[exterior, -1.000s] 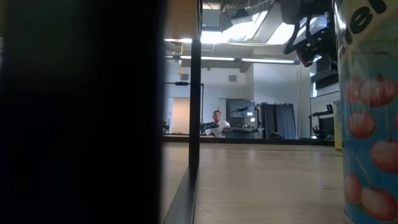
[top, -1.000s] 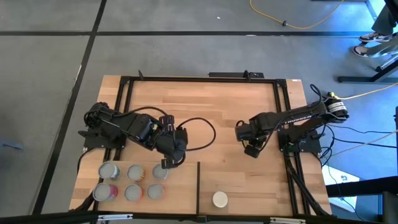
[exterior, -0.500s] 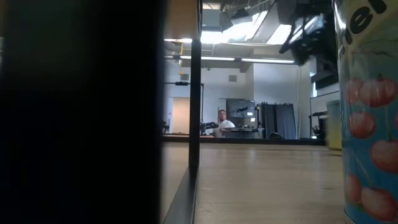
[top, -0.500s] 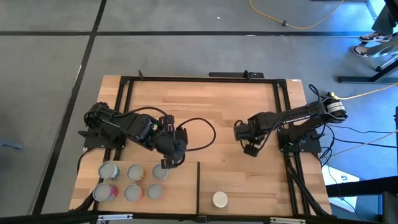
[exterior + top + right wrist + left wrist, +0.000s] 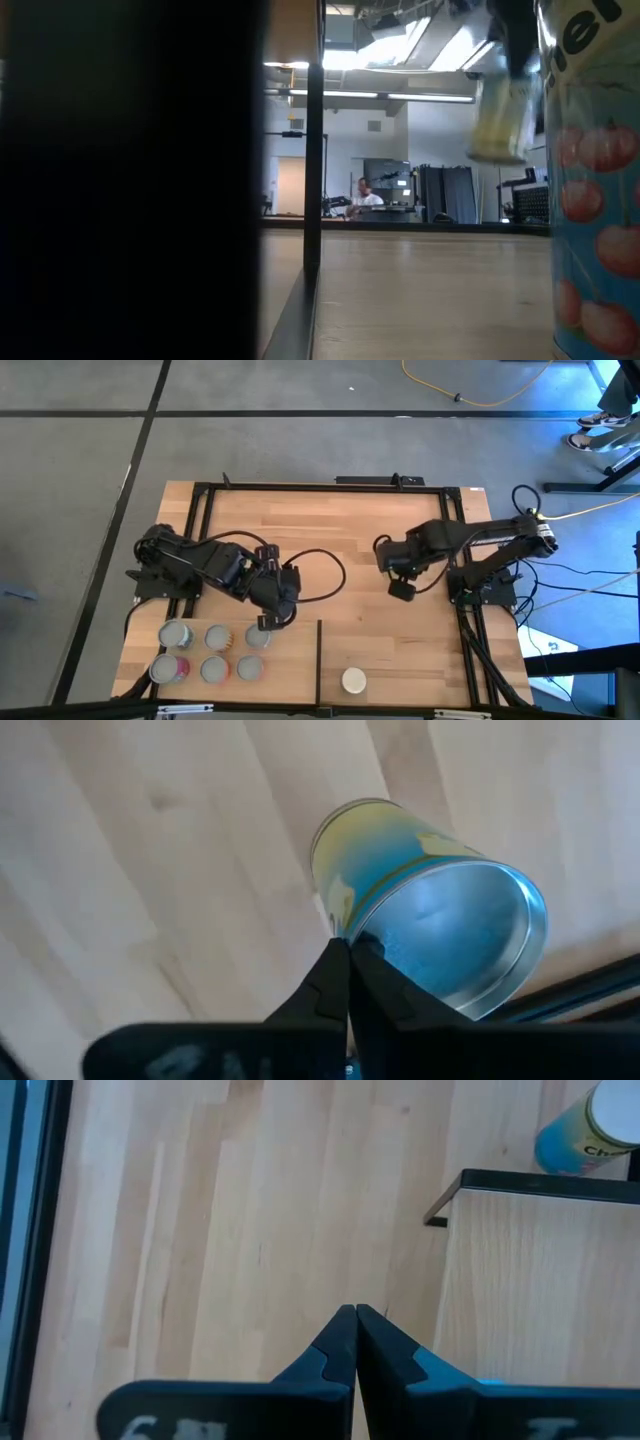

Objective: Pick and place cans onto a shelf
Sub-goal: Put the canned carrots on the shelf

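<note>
High view: the right gripper (image 5: 399, 589) is held over the bare tabletop (image 5: 330, 530); six cans (image 5: 212, 652) are set on the shelf (image 5: 290, 670), the left gripper (image 5: 264, 624) beside them.
Low view: a yellow-green can (image 5: 498, 122) is seen lifted.
Left wrist view: fingers (image 5: 340, 1348) pressed together, empty.
Right wrist view: the can (image 5: 425, 930) is gripped at its rim.

Beyond my table lay a grey floor (image 5: 90, 480) with a yellow cable (image 5: 480, 398); ceiling lights (image 5: 400, 45) lit the room, where a seated person (image 5: 367, 192) showed.
</note>
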